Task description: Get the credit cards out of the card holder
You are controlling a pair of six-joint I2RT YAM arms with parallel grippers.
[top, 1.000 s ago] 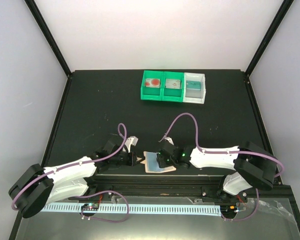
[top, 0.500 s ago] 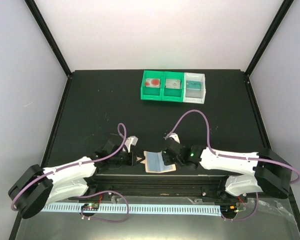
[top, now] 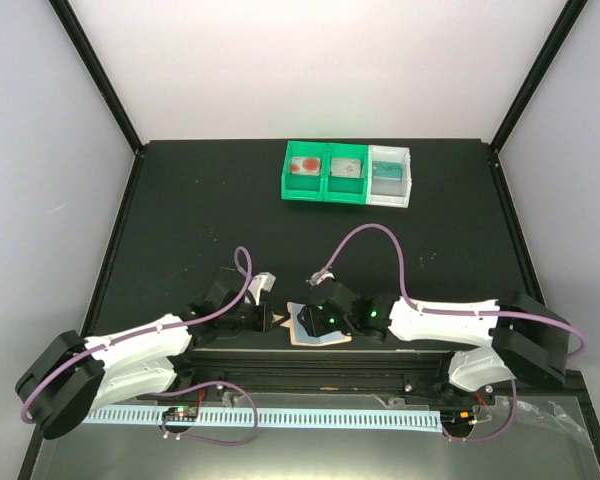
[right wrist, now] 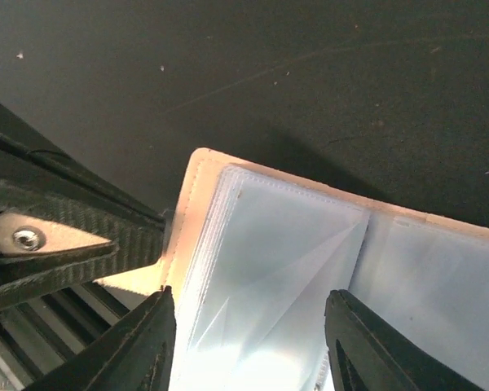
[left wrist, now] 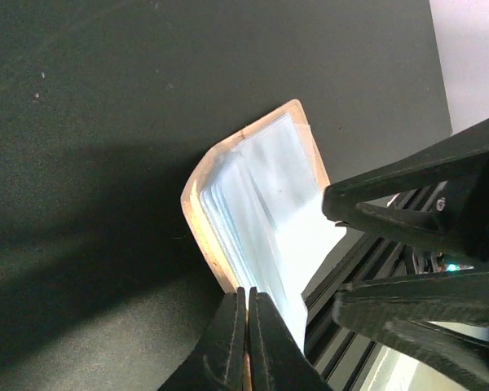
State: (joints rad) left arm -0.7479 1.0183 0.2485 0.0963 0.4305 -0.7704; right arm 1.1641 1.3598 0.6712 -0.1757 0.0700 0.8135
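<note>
Left wrist view: we see the left tool (left wrist: 246,303) pinched shut on the tan edge of the card holder (left wrist: 257,204), which lies open on the dark surface (left wrist: 90,98) near its front edge. In the right wrist view, the right tool (right wrist: 248,314) hangs over the holder's clear sleeves (right wrist: 285,261), its jaws spread wide apart.

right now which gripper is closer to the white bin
Right. Right gripper is over the card holder, below-left of the white bin; left gripper is further left.
</note>
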